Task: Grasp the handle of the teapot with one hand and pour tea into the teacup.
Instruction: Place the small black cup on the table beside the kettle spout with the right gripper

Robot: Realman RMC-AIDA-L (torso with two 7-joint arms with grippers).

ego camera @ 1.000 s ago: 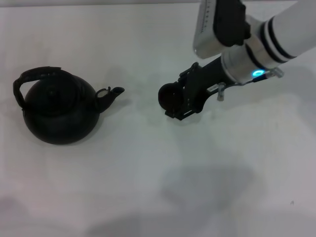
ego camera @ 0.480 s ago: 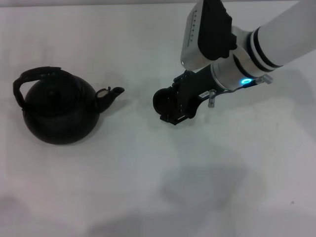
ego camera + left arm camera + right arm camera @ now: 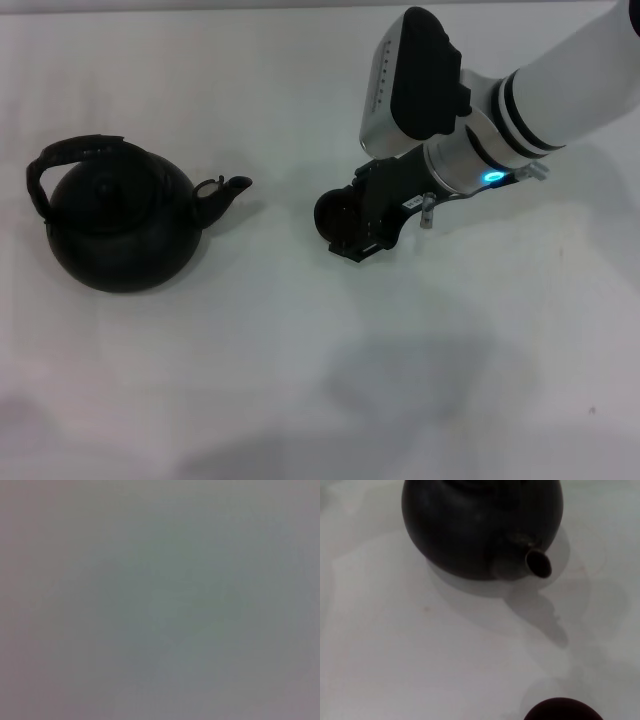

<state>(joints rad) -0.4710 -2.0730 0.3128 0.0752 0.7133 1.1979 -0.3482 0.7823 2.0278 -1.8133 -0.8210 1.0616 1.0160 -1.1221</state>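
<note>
The matte-black teapot point(image 3: 120, 230) stands at the table's left, with its arched handle point(image 3: 75, 150) over the top and its spout point(image 3: 225, 190) pointing right. My right gripper point(image 3: 350, 222) is right of the spout and shut on the tiny dark teacup point(image 3: 333, 208), which sits at its tip a short gap from the spout. In the right wrist view the teapot point(image 3: 470, 525) and its spout point(image 3: 537, 562) face the camera, and the teacup's rim point(image 3: 563, 710) shows at the edge. My left gripper is out of view.
The white table point(image 3: 300, 380) carries nothing else in view. The right arm's white and grey links point(image 3: 520, 90) reach in from the upper right. The left wrist view shows only plain grey.
My right gripper has lowered the teacup a little. The teapot has not moved.
</note>
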